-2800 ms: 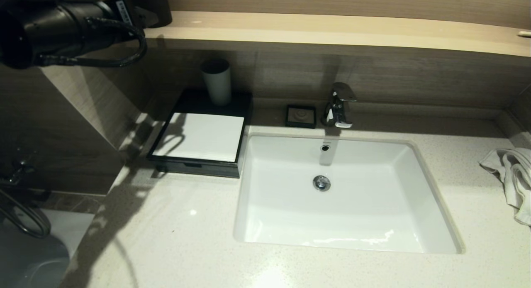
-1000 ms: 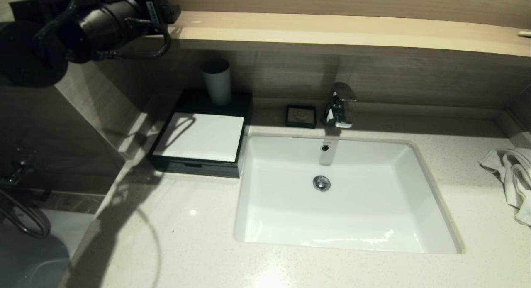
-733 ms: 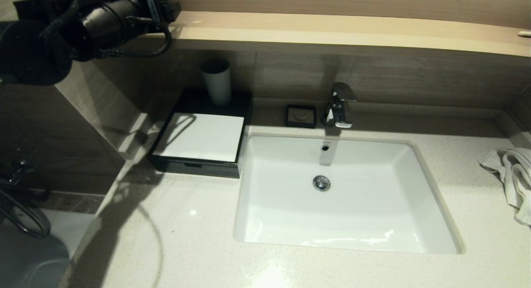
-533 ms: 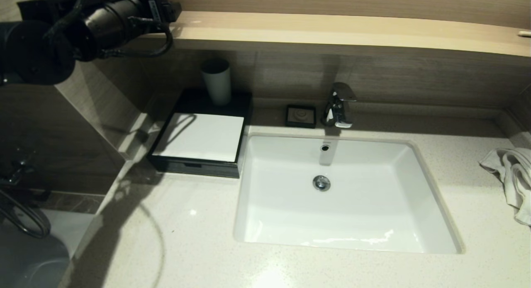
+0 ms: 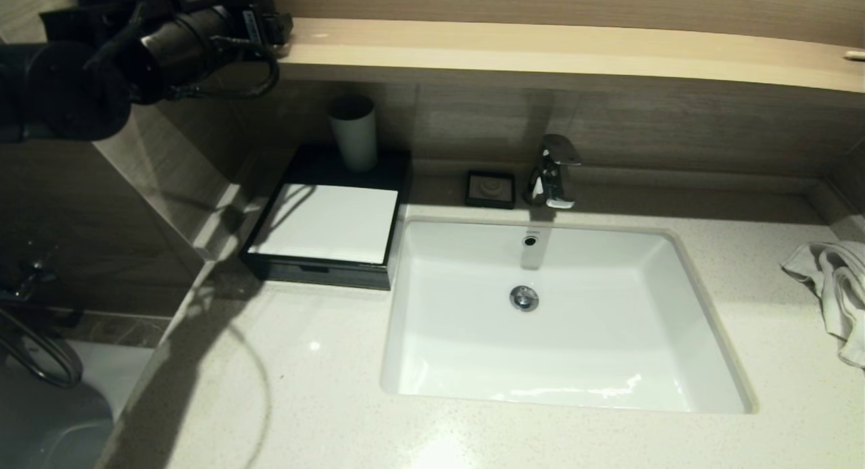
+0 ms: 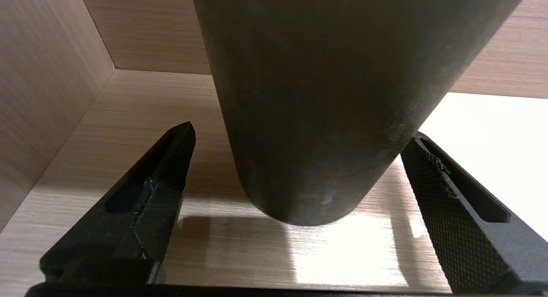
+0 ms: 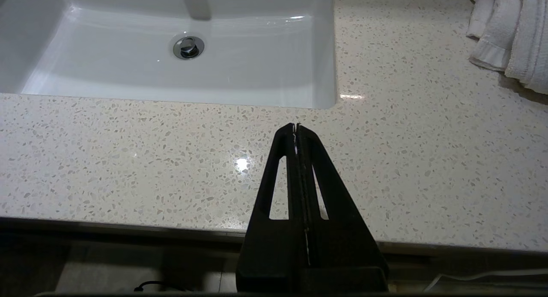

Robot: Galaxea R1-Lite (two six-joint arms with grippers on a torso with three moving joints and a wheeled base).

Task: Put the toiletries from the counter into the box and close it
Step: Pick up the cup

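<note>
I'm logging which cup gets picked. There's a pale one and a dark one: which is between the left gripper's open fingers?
The dark cup on the wooden shelf: the left gripper brackets it. The pale cup stands on the black box, away from both grippers.

I was working in a bathroom: a white sink set in a speckled counter, a chrome faucet, a crumpled towel, wood-look walls.

Speckled light stone counter holds 1 white rectangular undermount sink with chrome faucet at its rear edge. Wood-grain wall panels rise behind, topped by a pale wooden shelf. Overhead light glares on the counter.
</note>
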